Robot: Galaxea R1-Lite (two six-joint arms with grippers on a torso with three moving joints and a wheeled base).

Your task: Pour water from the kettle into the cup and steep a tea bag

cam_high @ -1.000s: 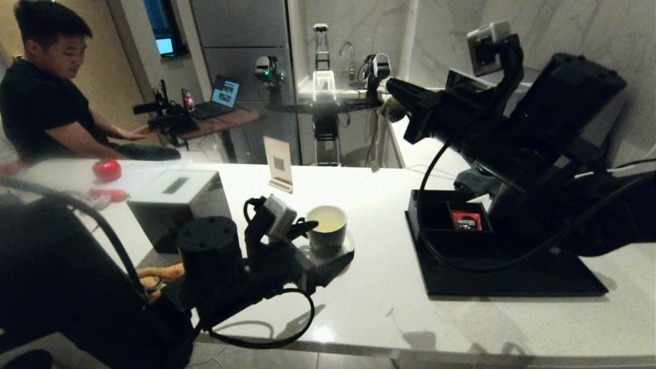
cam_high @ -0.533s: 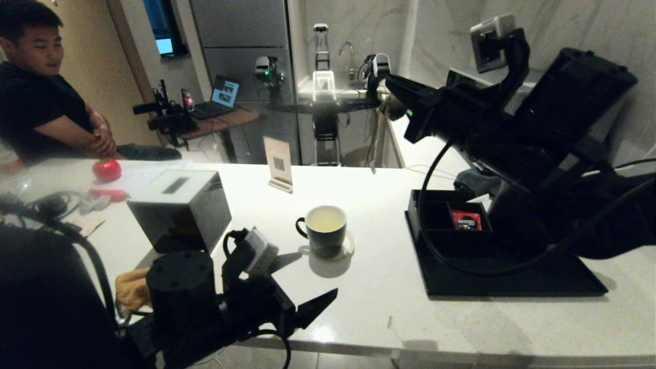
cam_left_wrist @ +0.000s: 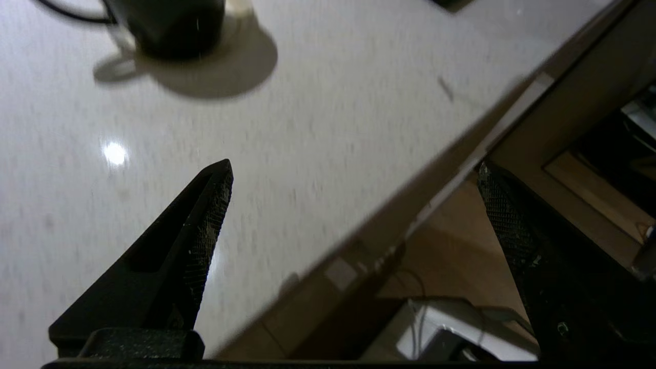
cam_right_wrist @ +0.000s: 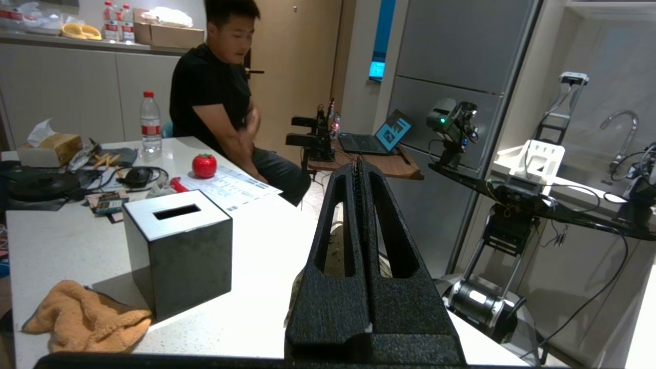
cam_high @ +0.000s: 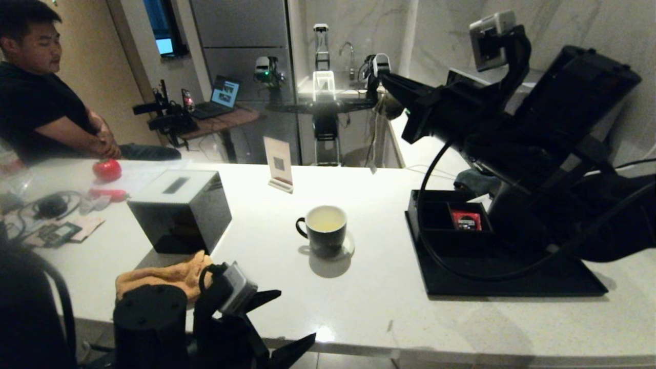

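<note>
Left gripper (cam_high: 287, 320) seen at near counter edge, fingers (cam_left_wrist: 205, 215) spread wide, nothing held. Orange cloth (cam_high: 164, 277) noted just beside it, on robot's left. Cup (cam_high: 324, 229) located beyond left gripper, well apart, upright on white counter (cam_high: 369, 302); pale yellowish water (cam_high: 327, 219) seen inside. Black compartment box (cam_high: 446, 225) with red packet (cam_high: 466, 220) placed below raised right gripper (cam_right_wrist: 359, 169). Right gripper fingers pressed together; small dangling item beneath, possibly tea bag (cam_high: 390, 108), grip not clearly resolved.
</note>
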